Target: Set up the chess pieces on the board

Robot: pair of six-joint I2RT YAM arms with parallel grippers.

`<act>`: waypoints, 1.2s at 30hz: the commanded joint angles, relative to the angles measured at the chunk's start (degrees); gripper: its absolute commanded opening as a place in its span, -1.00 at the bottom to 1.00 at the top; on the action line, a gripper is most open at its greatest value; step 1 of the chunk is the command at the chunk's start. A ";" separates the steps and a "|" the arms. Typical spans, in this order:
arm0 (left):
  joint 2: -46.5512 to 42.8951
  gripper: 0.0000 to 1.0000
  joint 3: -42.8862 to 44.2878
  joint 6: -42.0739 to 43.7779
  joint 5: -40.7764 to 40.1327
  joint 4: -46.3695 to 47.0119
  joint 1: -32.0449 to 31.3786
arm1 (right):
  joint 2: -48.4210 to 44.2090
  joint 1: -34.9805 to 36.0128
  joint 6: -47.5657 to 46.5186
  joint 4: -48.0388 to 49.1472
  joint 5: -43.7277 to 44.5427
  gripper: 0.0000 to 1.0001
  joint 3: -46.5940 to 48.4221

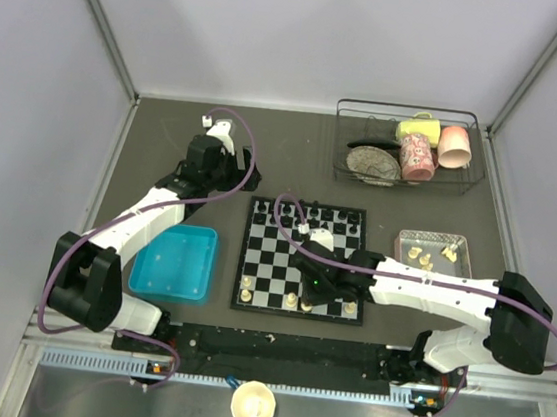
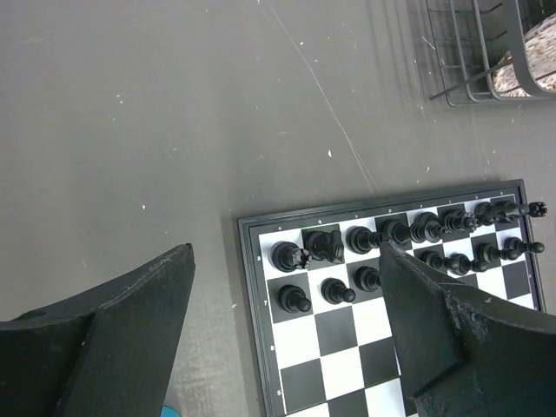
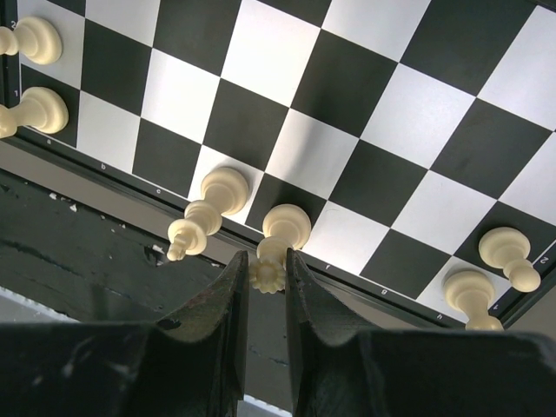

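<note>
**A:** What could go wrong here?

**B:** The right fingers [image 3: 239, 274] pinch the crown of a cream piece [image 3: 276, 243] at the board's [image 1: 259, 206] 6 o'clock edge. The neighbouring cream piece [image 3: 204, 224] stands just beside it, so a crooked release could topple either.

**A:** Which way does it point?

**B:** It's upright, long axis vertical, crown up. The left fingers [image 1: 214, 133] gape wide and empty over the desk [image 1: 264, 157], towards 11 o'clock.

Two white-and-black arms, purple cables all over

Left arm [image 1: 147, 216] and right arm [image 1: 431, 286]: white shells, chunky black joints, a looping purple cable [image 1: 252, 155] each. The fingers [image 3: 208, 347] are matte black, kinda scuffed.
</note>
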 commanded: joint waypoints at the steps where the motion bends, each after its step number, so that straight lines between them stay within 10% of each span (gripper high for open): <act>1: -0.54 0.82 0.89 0.01 0.62 1.72 0.19 | -0.21 0.79 1.05 2.03 1.58 -1.00 -0.13; 36: -0.45 0.82 0.89 0.09 0.89 1.90 0.19 | -0.04 0.79 2.37 3.44 2.55 -1.00 -2.15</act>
